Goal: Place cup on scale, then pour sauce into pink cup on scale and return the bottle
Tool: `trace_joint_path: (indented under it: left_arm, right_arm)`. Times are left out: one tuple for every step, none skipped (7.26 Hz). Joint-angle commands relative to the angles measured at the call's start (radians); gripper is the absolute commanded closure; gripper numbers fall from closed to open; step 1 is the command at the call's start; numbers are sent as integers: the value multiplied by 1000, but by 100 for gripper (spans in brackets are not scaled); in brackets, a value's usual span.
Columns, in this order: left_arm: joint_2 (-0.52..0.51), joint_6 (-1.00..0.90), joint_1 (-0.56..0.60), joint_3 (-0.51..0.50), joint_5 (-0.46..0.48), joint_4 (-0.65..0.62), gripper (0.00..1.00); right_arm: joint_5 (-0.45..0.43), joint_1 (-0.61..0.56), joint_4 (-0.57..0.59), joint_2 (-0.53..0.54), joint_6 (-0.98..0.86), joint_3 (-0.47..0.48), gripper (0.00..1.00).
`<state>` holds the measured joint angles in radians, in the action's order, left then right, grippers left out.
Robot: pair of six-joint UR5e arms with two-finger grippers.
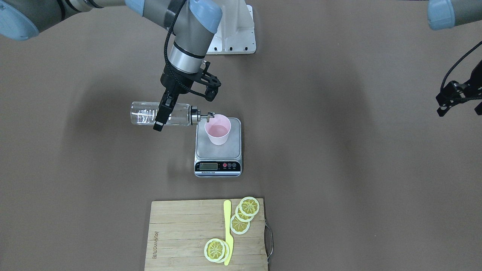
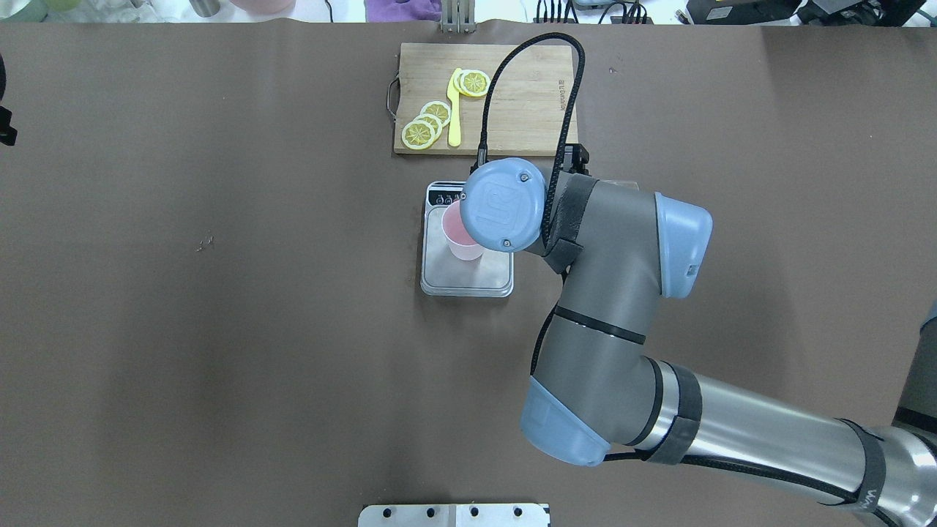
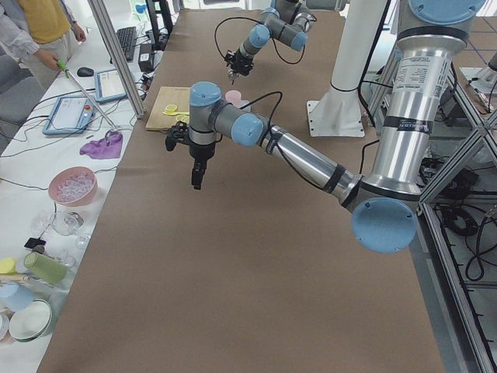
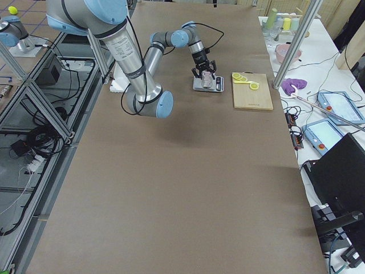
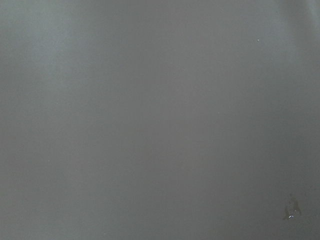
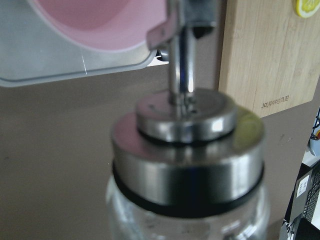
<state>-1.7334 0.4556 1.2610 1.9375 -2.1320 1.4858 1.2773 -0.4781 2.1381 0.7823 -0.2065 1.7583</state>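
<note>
The pale pink cup point(image 1: 217, 130) stands upright on the steel platform of the scale point(image 1: 211, 149). My right gripper point(image 1: 163, 114) is shut on the clear glass bottle point(image 1: 143, 113) and holds it on its side well above the table. Its metal spout point(image 1: 208, 116) reaches over the cup's rim. The right wrist view shows the metal collar point(image 6: 185, 150), the spout point(image 6: 182, 50) and the cup point(image 6: 95, 25) beyond it. In the overhead view the arm hides the bottle and part of the cup point(image 2: 457, 234). My left gripper point(image 1: 459, 98) hangs far off to the side, and it is wide open.
A bamboo cutting board point(image 1: 180, 233) with lemon slices point(image 1: 244, 214) and a yellow knife point(image 1: 228, 233) lies beyond the scale on the operators' side. The robot's white base plate point(image 1: 235, 34) is behind the scale. The left wrist view shows only brown table.
</note>
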Motion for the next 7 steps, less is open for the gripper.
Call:
trace_joint_path:
  left_arm:
    - [0, 2, 0, 1, 0, 1, 3]
    - [0, 0, 0, 1, 0, 1, 3]
    - [-2, 2, 0, 3, 0, 1, 3]
    - [-2, 2, 0, 3, 0, 1, 3]
    - [-2, 2, 0, 3, 0, 1, 3]
    - [-2, 2, -2, 2, 0, 1, 3]
    - [-3, 2, -2, 0, 0, 1, 3]
  right_arm:
    - [-12, 3, 6, 5, -2, -13, 100]
    - [-24, 3, 8, -7, -2, -35, 100]
    - [-35, 4, 8, -8, -4, -43, 100]
    - [-48, 4, 29, -17, -36, -46, 100]
    - [-62, 3, 61, -37, -45, -46, 100]
    - [-62, 3, 57, -38, -42, -45, 100]
    - [-56, 3, 42, -31, -27, -33, 100]
